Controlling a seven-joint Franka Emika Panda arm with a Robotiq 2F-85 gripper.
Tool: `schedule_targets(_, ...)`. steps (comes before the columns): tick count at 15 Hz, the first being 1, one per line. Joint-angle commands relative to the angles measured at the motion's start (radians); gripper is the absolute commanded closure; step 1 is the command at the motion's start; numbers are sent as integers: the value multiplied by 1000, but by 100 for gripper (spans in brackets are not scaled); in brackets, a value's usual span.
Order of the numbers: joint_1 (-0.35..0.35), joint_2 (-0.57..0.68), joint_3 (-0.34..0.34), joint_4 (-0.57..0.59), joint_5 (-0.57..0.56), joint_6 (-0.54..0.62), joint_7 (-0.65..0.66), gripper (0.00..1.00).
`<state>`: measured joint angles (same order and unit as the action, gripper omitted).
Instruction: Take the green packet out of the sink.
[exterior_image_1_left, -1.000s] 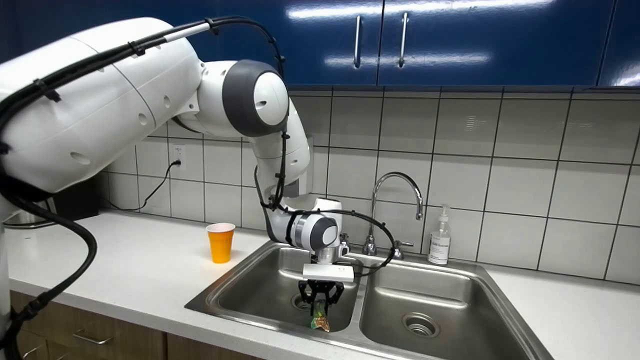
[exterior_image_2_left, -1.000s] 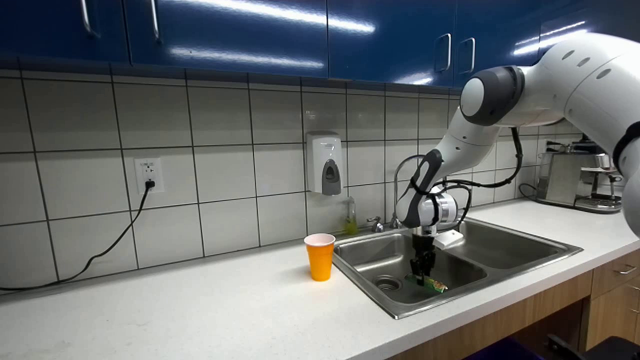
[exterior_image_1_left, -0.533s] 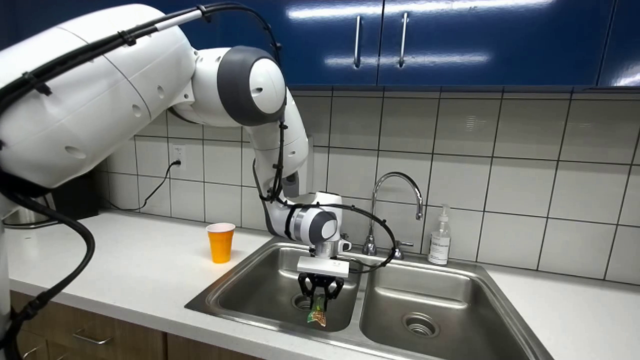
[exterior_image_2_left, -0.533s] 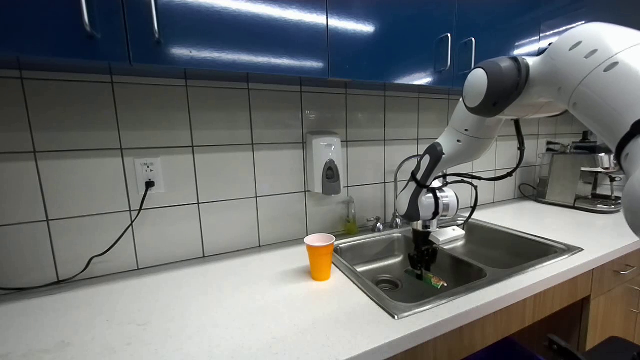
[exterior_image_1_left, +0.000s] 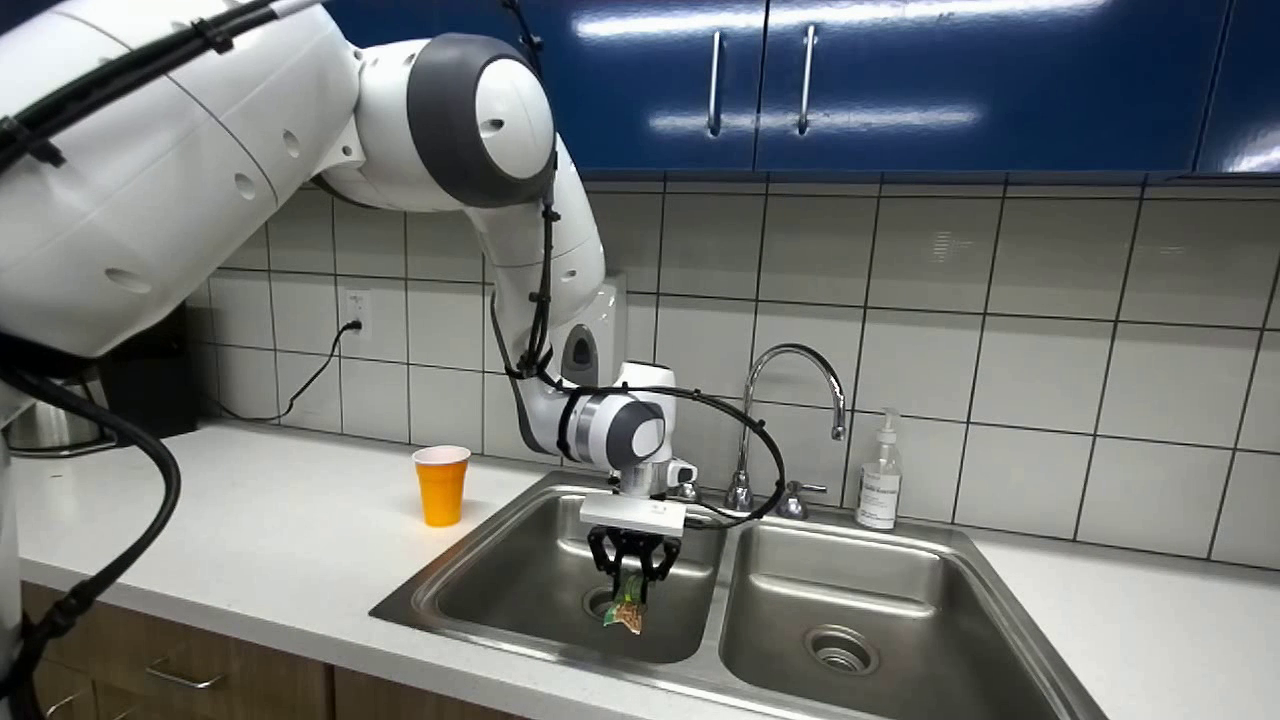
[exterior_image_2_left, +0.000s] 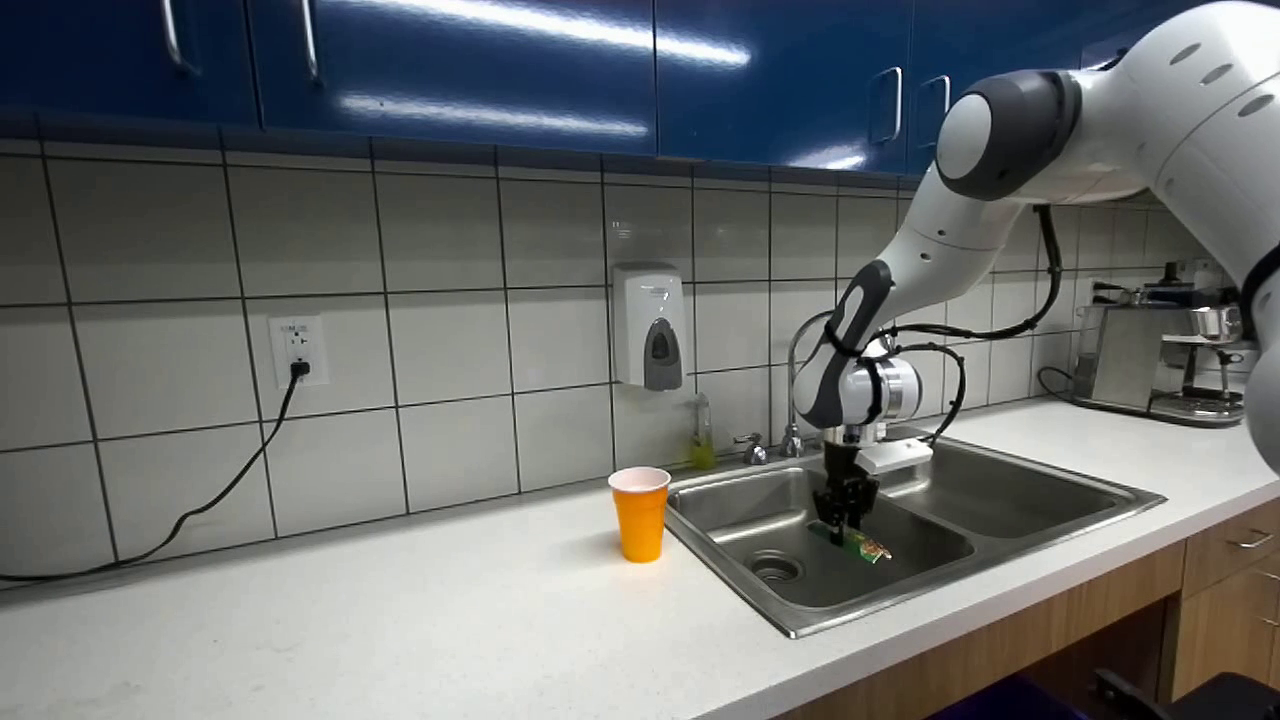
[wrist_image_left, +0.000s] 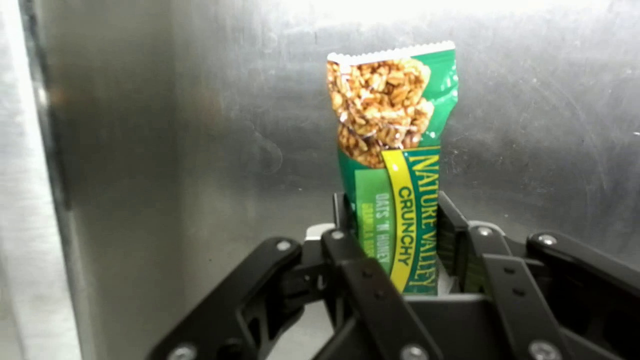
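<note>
Clamped on the packet (wrist_image_left: 385, 145) in the sink (exterior_image_1_left: 398, 606), the hand (wrist_image_left: 392, 212) seems at the lifting step; next, raise both clear.

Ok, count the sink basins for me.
2. The first basin is beneath the claw and green packet, partly hidden by them; the second basin is across the metal divider. Both show in both exterior views.

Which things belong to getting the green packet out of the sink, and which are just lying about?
Part of the job:
packet, held
gripper
sink

Just about:
cup
pump bottle
wall dispenser
coffee machine
</note>
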<state>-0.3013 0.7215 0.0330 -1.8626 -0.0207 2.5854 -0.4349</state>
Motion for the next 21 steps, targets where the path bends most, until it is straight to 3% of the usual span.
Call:
schedule_targets(1, 15, -99, 0, -97, 13, 28, 36, 84)
schedule_targets(12, 56, -268, -10, -261, 2, 73, 54, 84)
schedule_targets(21, 128, -381, -3, -389, -15, 91, 48, 84)
